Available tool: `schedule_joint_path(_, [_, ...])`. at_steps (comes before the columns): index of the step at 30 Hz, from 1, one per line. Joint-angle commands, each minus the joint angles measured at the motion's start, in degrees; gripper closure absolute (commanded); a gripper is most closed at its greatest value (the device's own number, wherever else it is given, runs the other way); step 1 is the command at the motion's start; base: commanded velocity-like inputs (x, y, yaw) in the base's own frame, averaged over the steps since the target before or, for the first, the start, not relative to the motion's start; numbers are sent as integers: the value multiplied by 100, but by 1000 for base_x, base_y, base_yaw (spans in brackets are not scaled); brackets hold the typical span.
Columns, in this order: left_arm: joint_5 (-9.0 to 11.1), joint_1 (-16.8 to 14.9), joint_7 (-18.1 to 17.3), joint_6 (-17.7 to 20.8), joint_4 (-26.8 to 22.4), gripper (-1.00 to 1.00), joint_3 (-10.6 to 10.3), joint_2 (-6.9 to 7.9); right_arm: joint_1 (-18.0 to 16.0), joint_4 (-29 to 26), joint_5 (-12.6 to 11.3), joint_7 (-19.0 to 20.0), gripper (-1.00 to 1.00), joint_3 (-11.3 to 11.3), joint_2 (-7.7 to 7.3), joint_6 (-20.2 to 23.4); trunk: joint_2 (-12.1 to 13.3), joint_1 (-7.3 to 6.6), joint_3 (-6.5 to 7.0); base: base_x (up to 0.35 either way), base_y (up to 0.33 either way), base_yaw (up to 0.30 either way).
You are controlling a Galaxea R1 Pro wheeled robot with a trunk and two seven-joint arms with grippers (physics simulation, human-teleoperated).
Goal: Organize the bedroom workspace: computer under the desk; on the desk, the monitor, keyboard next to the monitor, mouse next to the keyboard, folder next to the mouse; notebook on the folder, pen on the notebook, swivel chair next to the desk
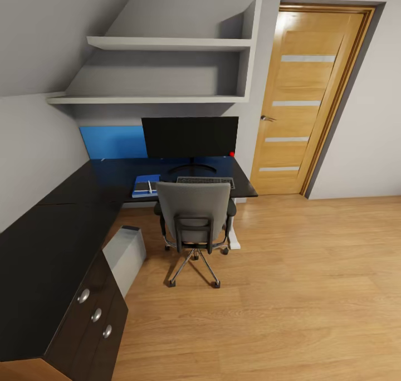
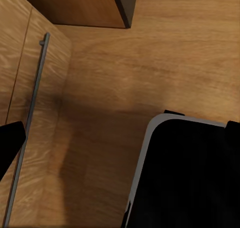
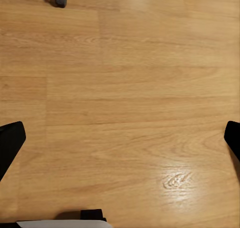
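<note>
The desk (image 1: pixel 67 225) runs from nine to twelve o'clock, monitor (image 1: pixel 190 136) at twelve. The swivel chair (image 1: pixel 194 220) is tucked in front, hiding the mouse; rolling closer could knock it. Folder (image 1: pixel 146 185) lies at eleven. Both grippers (image 2: pixel 120 138) (image 3: pixel 120 138) hang spread, empty.

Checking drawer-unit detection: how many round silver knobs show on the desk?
3, in a diagonal row on the desk drawer unit front: knob, knob, knob. More may be hidden.

Bright, even, sharp renders; soft shadows, faint floor (image 3: pixel 120 103) glare.
</note>
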Motion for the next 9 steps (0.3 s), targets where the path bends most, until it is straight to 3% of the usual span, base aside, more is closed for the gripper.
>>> schedule_joint_path(1, [25,3,40,-2,-11,-100,-50,0,-2,-3,-3,-54,-100,48,0,-1,-4,1,-5,0,0,0])
schedule_joint_path(9, [25,3,40,4,-10,-100,-51,0,-2,-3,0,-54,-100,54,-1,-1,-4,1,-5,0,0,0])
